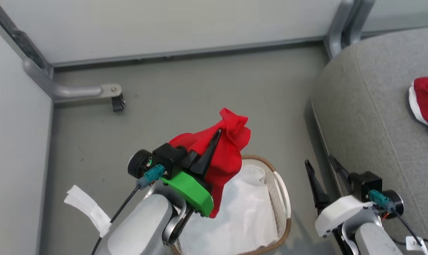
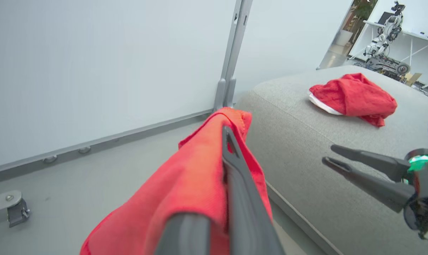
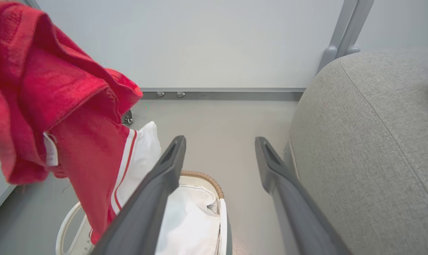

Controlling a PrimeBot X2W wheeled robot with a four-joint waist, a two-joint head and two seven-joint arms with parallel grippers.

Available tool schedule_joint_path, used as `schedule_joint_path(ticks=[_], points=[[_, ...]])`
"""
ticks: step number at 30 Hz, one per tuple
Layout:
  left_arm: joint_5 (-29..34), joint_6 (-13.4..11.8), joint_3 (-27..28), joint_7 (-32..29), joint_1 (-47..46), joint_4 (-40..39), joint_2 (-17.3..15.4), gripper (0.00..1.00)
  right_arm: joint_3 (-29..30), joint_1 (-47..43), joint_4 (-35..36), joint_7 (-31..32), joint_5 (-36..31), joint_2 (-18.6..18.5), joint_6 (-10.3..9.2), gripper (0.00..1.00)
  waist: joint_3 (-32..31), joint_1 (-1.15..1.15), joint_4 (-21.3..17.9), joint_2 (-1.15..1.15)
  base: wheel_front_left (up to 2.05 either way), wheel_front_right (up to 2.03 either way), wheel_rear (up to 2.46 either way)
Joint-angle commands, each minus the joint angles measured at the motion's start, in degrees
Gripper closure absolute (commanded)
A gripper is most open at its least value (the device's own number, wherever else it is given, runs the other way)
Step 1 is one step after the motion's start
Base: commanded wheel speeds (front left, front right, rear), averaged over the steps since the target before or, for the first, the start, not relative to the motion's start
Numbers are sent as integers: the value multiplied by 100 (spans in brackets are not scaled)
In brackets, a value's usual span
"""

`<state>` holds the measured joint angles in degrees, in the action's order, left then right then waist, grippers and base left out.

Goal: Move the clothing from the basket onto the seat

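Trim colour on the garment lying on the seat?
White trim on red garment; best in left wrist view.

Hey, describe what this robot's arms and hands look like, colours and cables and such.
Both hands have two long, dark, tapered fingers on black bodies. The left hand wears a bright green housing, the right hand a white housing. Each carries a teal connector with a black cable. The forearms are smooth pale grey.

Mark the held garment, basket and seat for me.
held garment [image 1: 231, 150], head view, bunched red cloth just right of the dark finger
basket [image 1: 259, 159], head view, brown woven rim at the far end
seat [image 1: 370, 117], head view, bare grey top of the cushion
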<state>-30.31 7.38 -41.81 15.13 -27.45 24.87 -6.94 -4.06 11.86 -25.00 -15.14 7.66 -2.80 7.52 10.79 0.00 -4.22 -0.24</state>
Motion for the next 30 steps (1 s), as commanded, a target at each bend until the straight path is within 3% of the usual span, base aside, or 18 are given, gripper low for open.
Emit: schedule_joint_path(ticks=[1, 9, 17, 21, 27, 28, 29, 30], points=[[89, 13, 63, 0, 106, -132, 3, 100, -19, -172, -36, 1, 32, -25, -6, 0, -713, 0, 291, 24, 0, 0, 0], [163, 13, 233, 0, 83, -507, 21, 100, -464, -518, 88, 0, 62, -24, -6, 0, -1068, 0, 316, 24, 0, 0, 0], [243, 13, 149, 0, -70, -608, 158, 100, -1898, -110, 381, 1, -7, -64, -6, 0, -1088, 0, 460, 24, 0, 0, 0], [228, 13, -71, 0, -124, -620, 222, 100, -2316, 352, 119, 1, -139, -48, -6, 0, -1072, 0, 616, 24, 0, 0, 0], [42, 13, -470, 0, -203, -625, 313, 100, -2413, 923, -404, 1, -115, -17, -6, 0, -1069, 0, 950, 24, 0, 0, 0], [12, 13, -538, 0, -221, -629, 326, 100, -2473, 994, -528, 1, -27, -21, -6, 24, -1072, 0, 1012, 24, 0, 0, 0], [-21, 13, -591, 0, -232, -631, 336, 100, -2509, 1037, -607, 1, 63, -25, -6, 96, -1075, 0, 1059, 24, 0, 0, 0], [-54, 13, -642, 0, -246, -630, 347, 100, -2534, 1109, -684, 1, 149, -27, -6, 100, -1074, 0, 1111, 24, 0, 0, 0]])
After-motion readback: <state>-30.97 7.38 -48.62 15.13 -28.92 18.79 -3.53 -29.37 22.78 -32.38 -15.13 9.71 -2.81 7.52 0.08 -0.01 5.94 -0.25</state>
